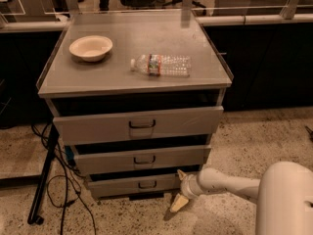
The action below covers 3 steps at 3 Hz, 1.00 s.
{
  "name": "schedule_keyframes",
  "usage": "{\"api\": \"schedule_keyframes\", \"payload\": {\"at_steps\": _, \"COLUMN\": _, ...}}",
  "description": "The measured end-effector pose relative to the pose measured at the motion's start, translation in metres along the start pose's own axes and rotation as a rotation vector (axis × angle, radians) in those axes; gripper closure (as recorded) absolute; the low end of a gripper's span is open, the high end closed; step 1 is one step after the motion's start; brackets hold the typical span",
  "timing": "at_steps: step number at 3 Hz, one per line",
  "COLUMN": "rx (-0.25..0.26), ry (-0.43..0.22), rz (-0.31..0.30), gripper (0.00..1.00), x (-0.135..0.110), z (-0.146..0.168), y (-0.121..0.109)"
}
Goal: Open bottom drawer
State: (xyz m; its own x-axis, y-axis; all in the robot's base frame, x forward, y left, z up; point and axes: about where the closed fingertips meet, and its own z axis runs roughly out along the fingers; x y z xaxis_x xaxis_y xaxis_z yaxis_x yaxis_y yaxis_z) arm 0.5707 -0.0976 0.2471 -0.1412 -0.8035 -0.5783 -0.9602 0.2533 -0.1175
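No legible txt, bottle [161, 65] label incl.; gripper [180, 188] low, by bottom drawer [122, 185] rt end.
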Motion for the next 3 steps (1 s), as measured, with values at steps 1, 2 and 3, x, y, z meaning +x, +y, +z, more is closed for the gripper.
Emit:
{"api": "schedule_keyframes", "payload": {"at_steps": 1, "rx": 0.031, "ry": -0.012, "rz": -0.01, "gripper": 0.0, "x": 0.003, "z": 0.008, "y": -0.019}}
{"api": "schedule_keyframes", "payload": {"at_steps": 2, "rx": 0.059, "ry": -0.03, "rz": -0.025, "gripper": 0.0, "x": 0.007, "z": 0.016, "y": -0.038}}
{"api": "schedule_keyframes", "payload": {"at_steps": 3, "rx": 0.076, "ry": -0.042, "rz": -0.03, "gripper": 0.0, "x": 0.012, "z": 0.028, "y": -0.058}}
